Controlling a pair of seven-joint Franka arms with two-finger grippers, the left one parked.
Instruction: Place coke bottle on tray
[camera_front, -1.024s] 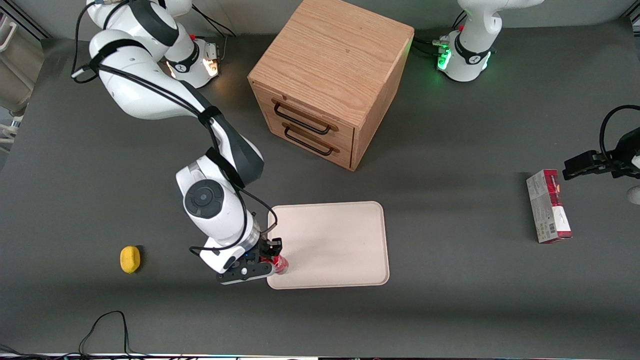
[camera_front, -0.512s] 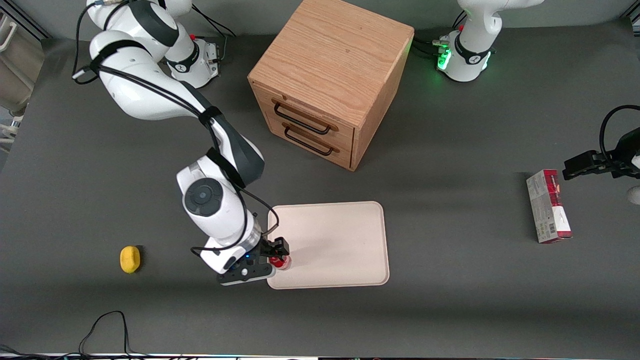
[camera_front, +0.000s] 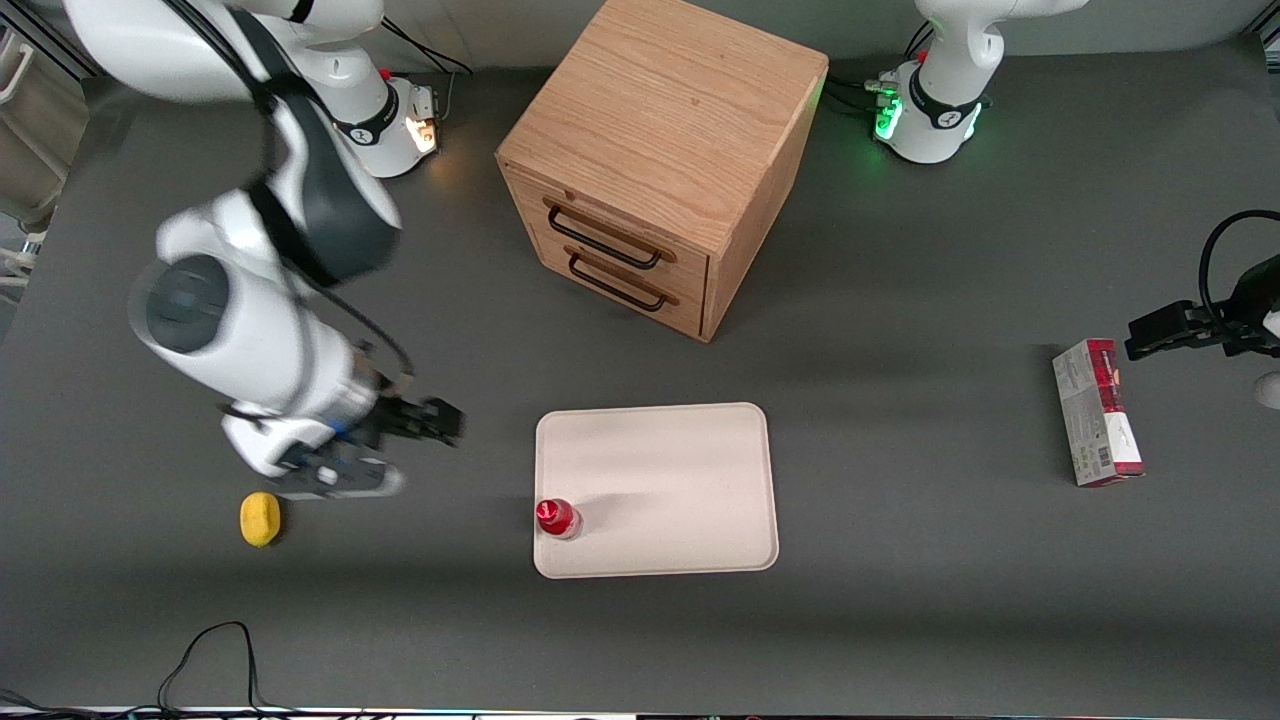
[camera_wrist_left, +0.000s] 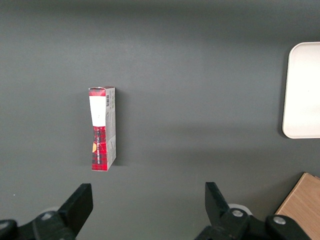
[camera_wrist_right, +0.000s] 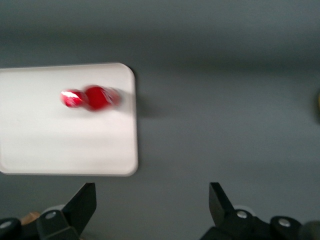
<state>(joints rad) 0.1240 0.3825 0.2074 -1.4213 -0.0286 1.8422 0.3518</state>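
Observation:
The coke bottle (camera_front: 556, 518) stands upright on the cream-white tray (camera_front: 670, 480), near the tray's corner closest to the front camera at the working arm's end. It also shows in the right wrist view (camera_wrist_right: 92, 98) on the tray (camera_wrist_right: 60, 145). My gripper (camera_front: 425, 425) is open and empty, raised above the bare table between the tray and the lemon, well apart from the bottle. In the right wrist view its fingers (camera_wrist_right: 82, 202) stand wide apart over grey table, gripper (camera_wrist_right: 150, 205).
A yellow lemon (camera_front: 260, 519) lies on the table close to the gripper, nearer the front camera. The wooden drawer cabinet (camera_front: 660, 160) stands farther from the camera than the tray. A red-and-white carton (camera_front: 1097, 411) lies toward the parked arm's end, also seen in the left wrist view (camera_wrist_left: 102, 128).
My gripper has let go of the coke bottle, risen and swung away from the tray toward the lemon. The bottle stays standing on the tray.

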